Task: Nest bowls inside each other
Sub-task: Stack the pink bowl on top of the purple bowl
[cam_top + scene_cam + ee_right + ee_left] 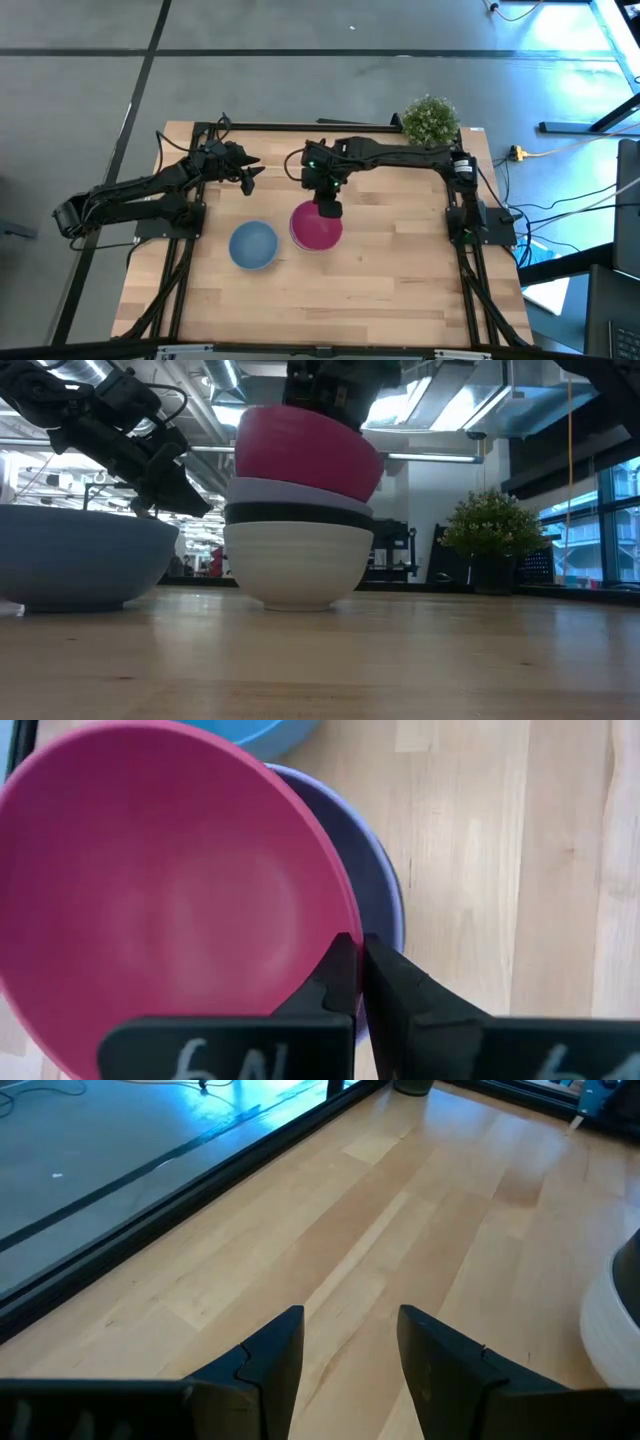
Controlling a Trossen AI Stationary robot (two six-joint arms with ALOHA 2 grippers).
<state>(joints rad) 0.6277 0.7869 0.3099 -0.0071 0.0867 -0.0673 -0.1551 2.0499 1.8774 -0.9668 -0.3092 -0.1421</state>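
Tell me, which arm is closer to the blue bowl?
About even, perhaps the right. The right gripper pinches the magenta bowl's rim beside the blue bowl; the left gripper hovers open behind it.

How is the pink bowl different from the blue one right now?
The magenta bowl hangs tilted just above a stack of bowls, pinched at its rim by the right gripper; the blue bowl stands level and alone on the table, touched by nothing. Neither bowl is nested yet. Both look round, plain and similar in size.
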